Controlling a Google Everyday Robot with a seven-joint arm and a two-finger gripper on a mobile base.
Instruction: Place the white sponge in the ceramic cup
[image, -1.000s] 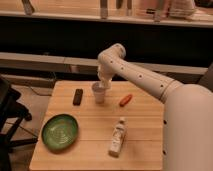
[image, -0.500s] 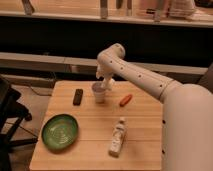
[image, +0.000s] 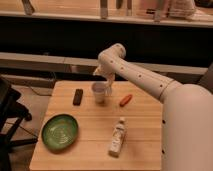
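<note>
The ceramic cup (image: 99, 92) is small and whitish-grey and stands upright at the back middle of the wooden table (image: 95, 150). My gripper (image: 105, 80) hangs from the white arm directly over the cup, just above its rim. A pale patch (image: 97, 71) shows at the gripper's left side. I cannot tell whether it is the white sponge, and I see no sponge lying on the table.
A black oblong object (image: 78, 96) lies left of the cup. An orange-red object (image: 125, 100) lies right of it. A green bowl (image: 60, 132) sits front left. A white bottle (image: 117, 136) lies front middle. A dark chair (image: 7, 115) stands left of the table.
The arm's elbow has not moved. The gripper stays over the cup. Nothing on the table has moved.
</note>
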